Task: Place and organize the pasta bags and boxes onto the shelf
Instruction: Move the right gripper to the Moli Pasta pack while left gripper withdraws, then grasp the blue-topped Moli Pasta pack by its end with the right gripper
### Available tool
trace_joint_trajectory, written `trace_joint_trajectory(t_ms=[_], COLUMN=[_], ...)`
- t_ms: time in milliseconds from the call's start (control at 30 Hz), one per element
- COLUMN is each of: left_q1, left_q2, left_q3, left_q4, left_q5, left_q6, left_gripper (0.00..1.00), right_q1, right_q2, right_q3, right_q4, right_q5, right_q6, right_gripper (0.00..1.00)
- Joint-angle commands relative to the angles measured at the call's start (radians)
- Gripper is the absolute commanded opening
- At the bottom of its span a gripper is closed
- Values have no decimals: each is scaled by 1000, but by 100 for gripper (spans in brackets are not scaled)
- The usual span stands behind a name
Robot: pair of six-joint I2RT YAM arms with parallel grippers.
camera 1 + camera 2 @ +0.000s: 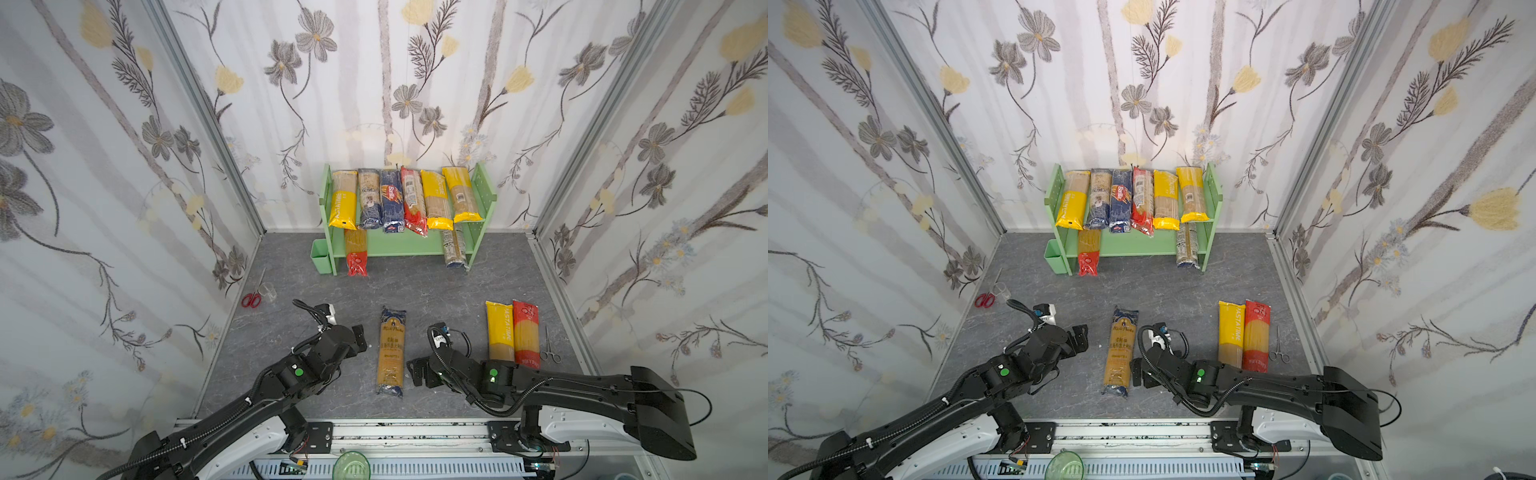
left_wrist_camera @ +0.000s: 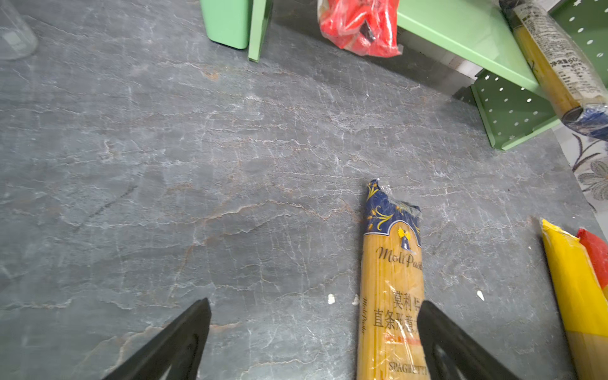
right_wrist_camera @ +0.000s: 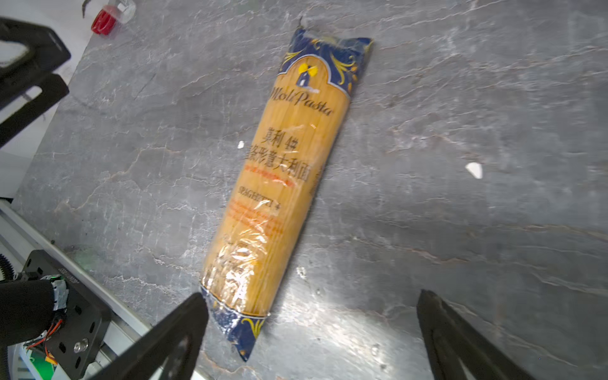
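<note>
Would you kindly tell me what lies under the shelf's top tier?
On the lower tier lie a red-ended bag and a navy-ended bag; the top row hides their far ends.

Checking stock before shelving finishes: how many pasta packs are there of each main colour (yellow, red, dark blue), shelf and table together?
Yellow packs: 4
Red packs: 3
Dark blue packs: 4
Total: 11
</note>
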Motion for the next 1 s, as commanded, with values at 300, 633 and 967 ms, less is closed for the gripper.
trace_joint_trajectory(t_ms=[300,633,967], left_q1=[52,55,55], left_q2=[-100,-148,-174], left_q3=[10,4,0], left_q4=[-62,-74,-75], left_q5=[-4,-9,-15], left_q6=[-6,-11,-13], left_gripper=[100,100,100], right_q1=[193,217,214], right_q2=[406,490,602], right_q3=[281,301,340], right_q4=[-25,-87,-64], right_q5=[158,207,188], right_q6=[193,269,277], right_gripper=[100,100,100])
